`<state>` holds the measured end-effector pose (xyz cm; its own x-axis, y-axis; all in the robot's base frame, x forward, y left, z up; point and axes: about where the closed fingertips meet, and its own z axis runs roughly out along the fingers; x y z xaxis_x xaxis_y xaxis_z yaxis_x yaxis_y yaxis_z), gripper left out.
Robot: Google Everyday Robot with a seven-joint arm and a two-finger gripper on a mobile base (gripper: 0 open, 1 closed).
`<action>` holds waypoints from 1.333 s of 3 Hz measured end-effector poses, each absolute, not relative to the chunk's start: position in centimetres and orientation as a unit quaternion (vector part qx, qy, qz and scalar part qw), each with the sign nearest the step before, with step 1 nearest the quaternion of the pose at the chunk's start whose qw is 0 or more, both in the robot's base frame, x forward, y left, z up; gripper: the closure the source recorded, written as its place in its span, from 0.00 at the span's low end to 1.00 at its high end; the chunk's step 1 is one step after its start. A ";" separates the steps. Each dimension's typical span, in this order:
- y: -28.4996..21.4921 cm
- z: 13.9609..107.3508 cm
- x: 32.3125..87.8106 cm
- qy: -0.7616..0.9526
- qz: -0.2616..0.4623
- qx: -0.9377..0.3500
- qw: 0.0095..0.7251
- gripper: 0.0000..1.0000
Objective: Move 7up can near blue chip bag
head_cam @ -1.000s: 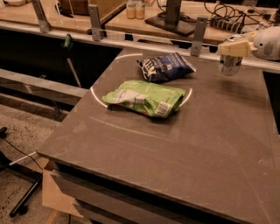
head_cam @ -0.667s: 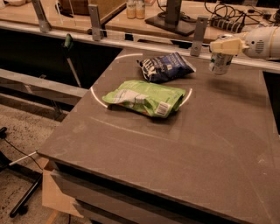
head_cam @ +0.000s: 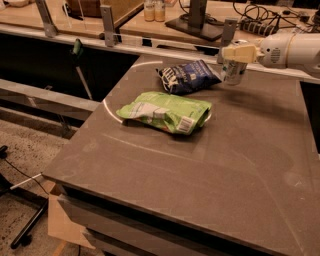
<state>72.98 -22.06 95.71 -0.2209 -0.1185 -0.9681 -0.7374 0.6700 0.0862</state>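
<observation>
The 7up can (head_cam: 233, 71) is small and silver-white with green marks. It is upright at the far right of the grey table (head_cam: 200, 165), just right of the blue chip bag (head_cam: 188, 76). The bag is crinkled navy foil with white lettering and lies flat. My gripper (head_cam: 235, 53), cream-coloured on a white arm coming in from the right, is opening around the can's top. Whether the can rests on the table or hangs just above it cannot be told.
A larger light-green bag (head_cam: 166, 111) with a barcode lies in front of the blue bag. A rail with metal posts (head_cam: 107, 20) runs along the table's far edge. Behind it are bottles (head_cam: 154, 10), a monitor stand (head_cam: 196, 22) and cables. The floor drops off at left.
My gripper has carried the 7up can leftward along the far edge, from well right of the blue chip bag to close beside it.
</observation>
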 end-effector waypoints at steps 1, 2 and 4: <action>-19.2 94.1 71.9 0.729 0.287 -0.291 0.549 0.36; -17.2 92.3 70.5 0.735 0.291 -0.285 0.542 0.13; -15.8 90.8 68.6 0.752 0.272 -0.267 0.538 0.00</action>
<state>68.60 -15.85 90.77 -0.2782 -0.1093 -0.9543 -0.6945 0.7092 0.1212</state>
